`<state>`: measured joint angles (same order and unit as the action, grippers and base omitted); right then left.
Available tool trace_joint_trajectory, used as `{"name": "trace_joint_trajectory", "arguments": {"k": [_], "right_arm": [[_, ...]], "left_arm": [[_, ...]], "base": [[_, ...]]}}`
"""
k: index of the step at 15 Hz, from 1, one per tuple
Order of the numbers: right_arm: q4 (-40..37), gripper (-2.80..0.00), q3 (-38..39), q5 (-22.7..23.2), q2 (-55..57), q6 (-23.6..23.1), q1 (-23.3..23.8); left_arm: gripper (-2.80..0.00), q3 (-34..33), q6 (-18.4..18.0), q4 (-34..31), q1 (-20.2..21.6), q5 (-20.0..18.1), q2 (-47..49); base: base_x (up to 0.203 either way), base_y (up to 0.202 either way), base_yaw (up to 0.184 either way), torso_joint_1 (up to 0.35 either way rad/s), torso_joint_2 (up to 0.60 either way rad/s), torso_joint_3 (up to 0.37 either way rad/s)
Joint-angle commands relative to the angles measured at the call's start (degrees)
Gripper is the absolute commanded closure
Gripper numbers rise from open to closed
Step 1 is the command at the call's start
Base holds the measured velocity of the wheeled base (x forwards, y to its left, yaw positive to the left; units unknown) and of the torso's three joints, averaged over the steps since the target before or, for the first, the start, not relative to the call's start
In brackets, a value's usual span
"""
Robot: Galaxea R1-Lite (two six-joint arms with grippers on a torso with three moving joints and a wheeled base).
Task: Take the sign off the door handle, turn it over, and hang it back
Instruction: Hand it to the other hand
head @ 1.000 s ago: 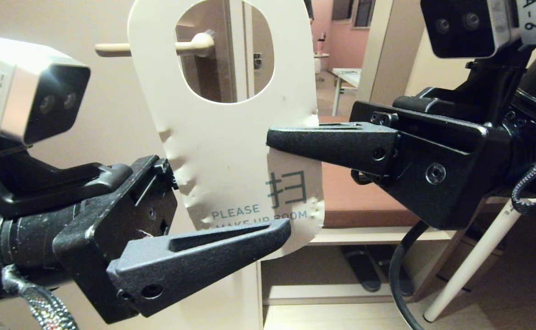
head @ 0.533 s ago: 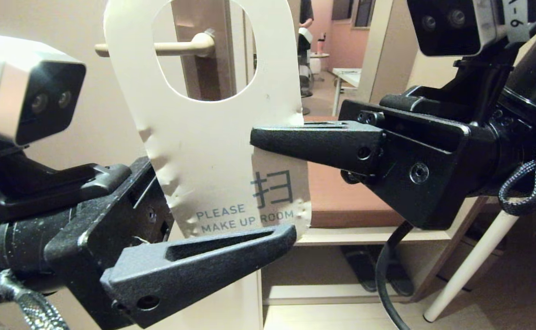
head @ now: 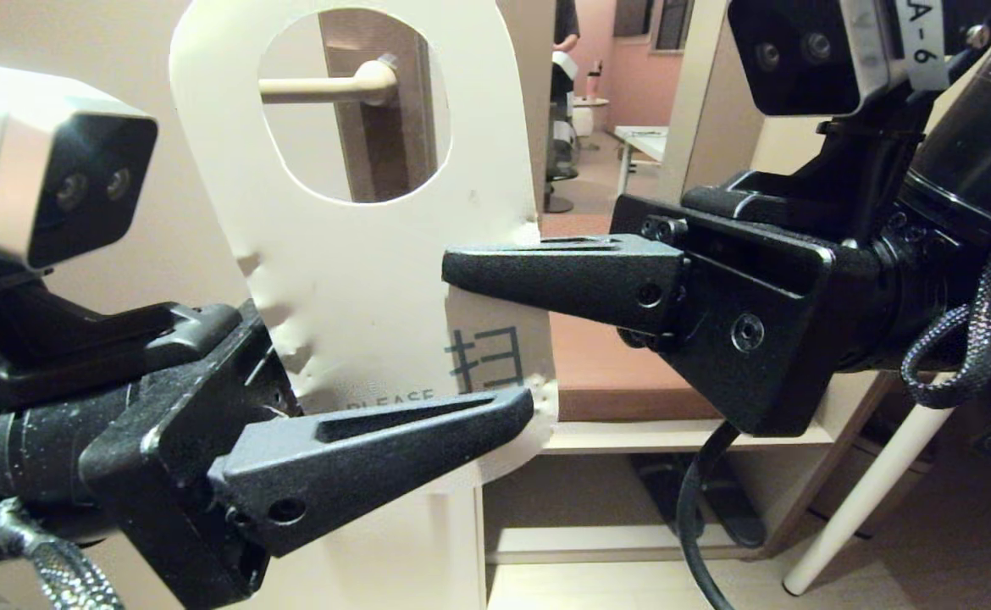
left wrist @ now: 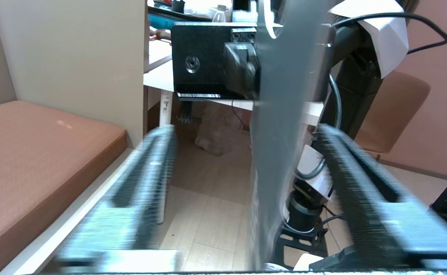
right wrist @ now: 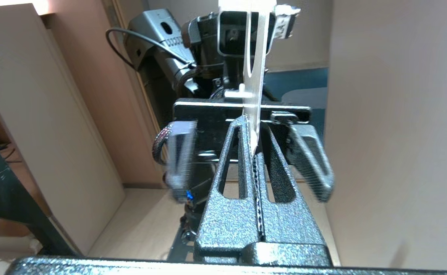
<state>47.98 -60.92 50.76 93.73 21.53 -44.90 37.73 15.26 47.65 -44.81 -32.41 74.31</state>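
Two end effectors at the sign [head: 360, 280], white "PLEASE" face toward head camera. Right end effector [head: 462, 267] pinched tight on sign's edge, carrying it. Left end effector [head: 521, 407], wide a second ago, now narrowing around sign's bottom corner, fingers [left wrist: 151, 172] apart either side of card, no clamp yet. Sign shifted sideways since earlier frames; door handle [head: 326, 85] now visible through sign's oval hole, behind it, not threaded. Likely handover before rehanging; hanging not done.
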Motion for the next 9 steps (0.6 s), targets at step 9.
{"name": "trace_joint_trajectory", "arguments": {"k": [9], "right_arm": [[0.34,0.0,-0.51,0.31,1.36,0.27,-0.1]], "left_arm": [[0.0,-0.78,0.77,0.07,-1.62,-0.19,-0.34]], "base": [[0.0,0.0,0.0,0.0,0.0,0.0]]}}
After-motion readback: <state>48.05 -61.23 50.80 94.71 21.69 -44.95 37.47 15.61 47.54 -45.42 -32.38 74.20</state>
